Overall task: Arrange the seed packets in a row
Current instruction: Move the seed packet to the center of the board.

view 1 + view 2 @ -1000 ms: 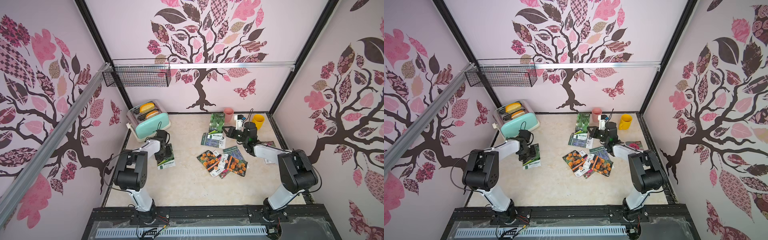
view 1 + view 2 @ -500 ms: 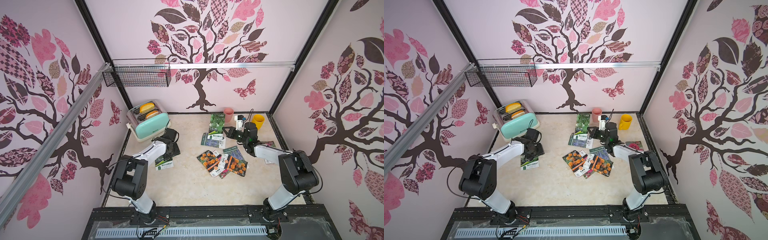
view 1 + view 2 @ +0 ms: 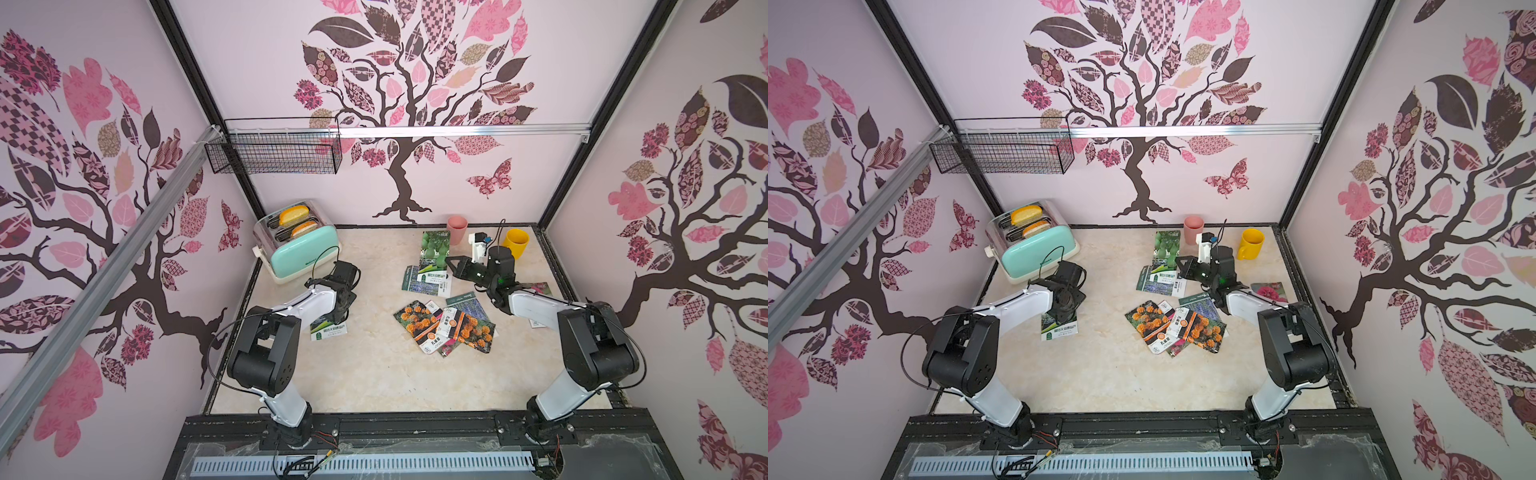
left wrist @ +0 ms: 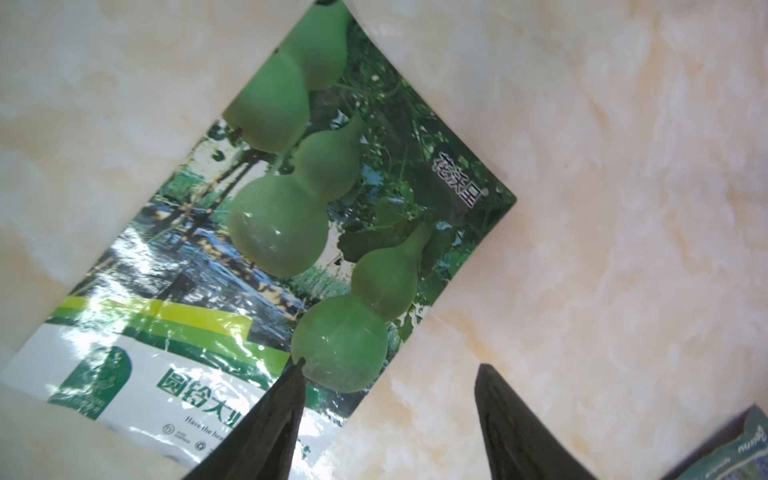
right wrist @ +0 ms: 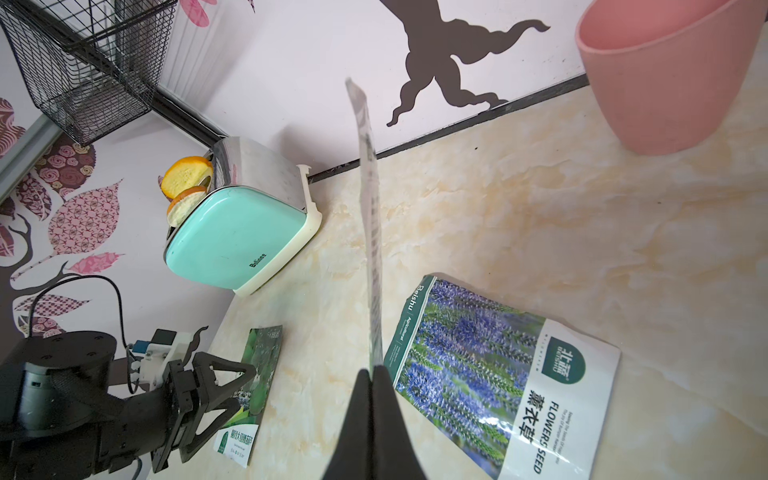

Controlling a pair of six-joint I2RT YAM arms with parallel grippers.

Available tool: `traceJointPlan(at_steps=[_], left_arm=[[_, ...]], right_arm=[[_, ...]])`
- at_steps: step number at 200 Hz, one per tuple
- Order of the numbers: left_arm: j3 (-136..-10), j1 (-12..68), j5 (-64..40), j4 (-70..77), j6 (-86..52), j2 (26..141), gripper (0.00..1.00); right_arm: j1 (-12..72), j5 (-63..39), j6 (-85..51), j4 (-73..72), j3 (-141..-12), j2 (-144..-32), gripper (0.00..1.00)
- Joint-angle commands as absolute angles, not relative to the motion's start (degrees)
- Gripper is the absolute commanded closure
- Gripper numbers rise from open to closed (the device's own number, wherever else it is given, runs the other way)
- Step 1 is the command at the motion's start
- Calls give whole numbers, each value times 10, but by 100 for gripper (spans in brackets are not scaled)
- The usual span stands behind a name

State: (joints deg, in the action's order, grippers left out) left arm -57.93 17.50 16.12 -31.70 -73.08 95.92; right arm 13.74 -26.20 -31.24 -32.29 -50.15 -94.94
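A gourd seed packet [image 3: 328, 329] [image 4: 291, 232] lies flat near the left wall. My left gripper [image 3: 338, 309] [image 4: 390, 374] hangs open just over its edge, with nothing between the fingers; it also shows in the right wrist view [image 5: 224, 378]. My right gripper [image 3: 451, 262] [image 5: 372, 372] is shut on another gourd packet [image 3: 435, 248] [image 5: 370, 216], held up over a lavender packet [image 3: 426, 281] [image 5: 490, 374]. In the middle, two marigold packets [image 3: 417, 322] [image 3: 471, 331], a lavender packet [image 3: 466, 300] and a magenta one [image 3: 446, 348] overlap. Another magenta packet [image 3: 538, 288] lies beside the right arm.
A mint toaster [image 3: 297, 249] with bread stands at the back left. A pink cup [image 3: 457, 227] and a yellow mug [image 3: 515, 243] stand by the back wall. A wire basket [image 3: 274, 151] hangs on the wall above.
My left gripper has opened wider and risen a little over the gourd packet, which still lies flat on the table. The right arm has not moved.
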Motion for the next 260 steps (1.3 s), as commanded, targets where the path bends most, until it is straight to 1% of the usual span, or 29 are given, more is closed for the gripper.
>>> traceJointPlan(at_steps=[1,37,81,107,162,197,211,260], left_arm=[[-570,165,200,-331,-794,962,32],[-575,148,187,-323,-795,999,32],[-544,97,152,-311,-732,1012,33],[-525,53,133,-321,-673,996,33],[-521,-67,71,-349,-489,975,34],[-526,-114,80,-363,-401,978,34],[-530,-119,100,-365,-385,978,33],[-568,-128,117,-374,-351,996,33]], right_arm=[[136,-263,-310,-330,-506,-959,100],[135,-259,-304,-319,-513,-962,100],[135,-258,-308,-320,-518,-967,100],[135,-267,-316,-328,-521,-975,100],[136,-282,-319,-332,-529,-989,100],[136,-291,-330,-344,-530,-991,100],[136,-294,-332,-350,-528,-990,100],[136,-297,-327,-345,-517,-977,100]])
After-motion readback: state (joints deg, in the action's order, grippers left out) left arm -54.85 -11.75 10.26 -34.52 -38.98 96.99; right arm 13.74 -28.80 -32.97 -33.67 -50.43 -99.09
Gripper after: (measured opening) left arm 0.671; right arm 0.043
